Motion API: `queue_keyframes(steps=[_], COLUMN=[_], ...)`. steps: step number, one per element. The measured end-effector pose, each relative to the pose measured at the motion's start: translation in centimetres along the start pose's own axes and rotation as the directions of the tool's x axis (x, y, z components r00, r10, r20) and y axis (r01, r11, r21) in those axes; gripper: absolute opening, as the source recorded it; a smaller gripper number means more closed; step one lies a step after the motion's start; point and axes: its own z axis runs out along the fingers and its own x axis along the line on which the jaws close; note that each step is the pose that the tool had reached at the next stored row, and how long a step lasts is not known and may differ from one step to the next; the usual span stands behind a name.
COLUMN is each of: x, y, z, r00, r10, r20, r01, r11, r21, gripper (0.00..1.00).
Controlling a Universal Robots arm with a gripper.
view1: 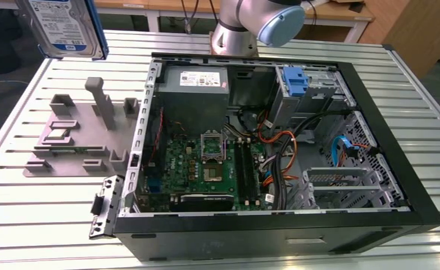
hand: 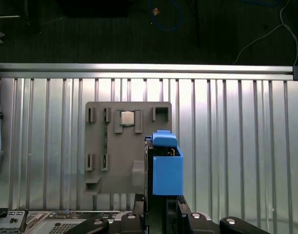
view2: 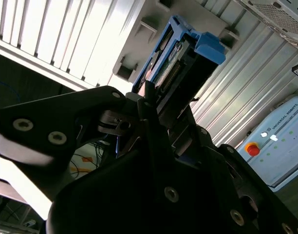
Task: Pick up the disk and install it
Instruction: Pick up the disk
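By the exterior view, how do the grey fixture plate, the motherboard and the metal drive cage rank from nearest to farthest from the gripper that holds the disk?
1. The grey fixture plate, exterior view's left, below the gripper and the disk.
2. The motherboard, middle of the case.
3. The metal drive cage, exterior view's right.

Flat rectangular silver disk [view1: 60,28] with white-and-blue label and blue plastic carrier rails along its edges. Held aloft on edge, clear of the table, at the exterior view's upper left, label facing that camera. Blue rail end outermost in both wrist views [hand: 167,170] [view2: 182,61].
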Motion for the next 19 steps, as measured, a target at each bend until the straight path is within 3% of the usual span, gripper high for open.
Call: queue_keyframes(steps=[19], x=[-0.06], y=[-4.06], z=[-0.18], r00=[1.0], r10=[0.0], r20=[0.0], r01=[0.0], r11=[1.0], r21=[-0.0001], gripper=[0.35])
